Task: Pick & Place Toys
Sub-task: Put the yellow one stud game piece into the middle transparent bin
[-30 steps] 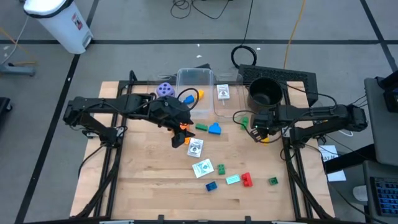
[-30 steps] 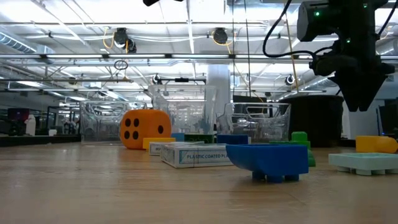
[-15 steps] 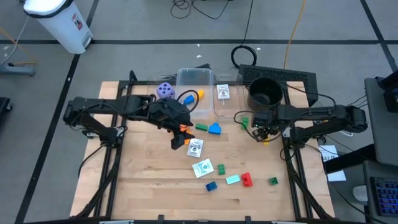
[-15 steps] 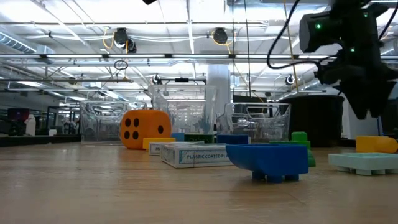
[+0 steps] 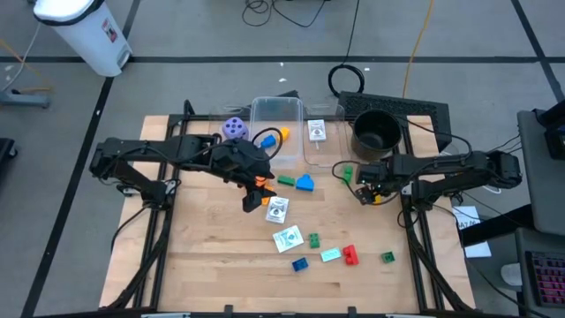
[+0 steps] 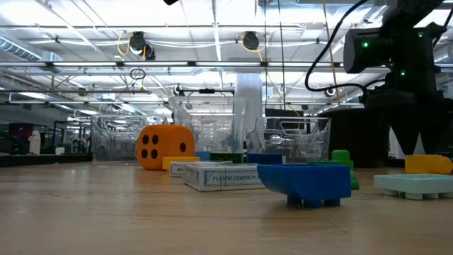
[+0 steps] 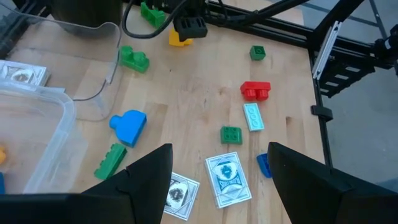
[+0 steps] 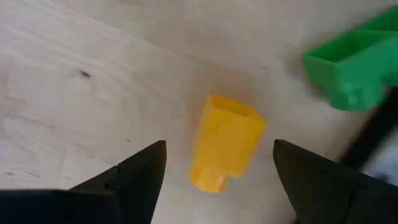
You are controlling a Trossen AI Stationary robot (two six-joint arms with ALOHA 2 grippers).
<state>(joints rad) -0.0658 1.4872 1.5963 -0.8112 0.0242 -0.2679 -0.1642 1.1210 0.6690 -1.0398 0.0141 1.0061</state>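
Toys lay on the wooden table (image 5: 203, 256) above a grey floor (image 5: 177, 35). Both grippers' fingers were spread apart, holding nothing.

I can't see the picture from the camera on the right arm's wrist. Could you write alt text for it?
A small yellow plastic block lies on the pale wooden table, framed between the two dark, spread fingers of the right gripper, which is not touching it. Part of a green block shows beside it near the picture's edge.
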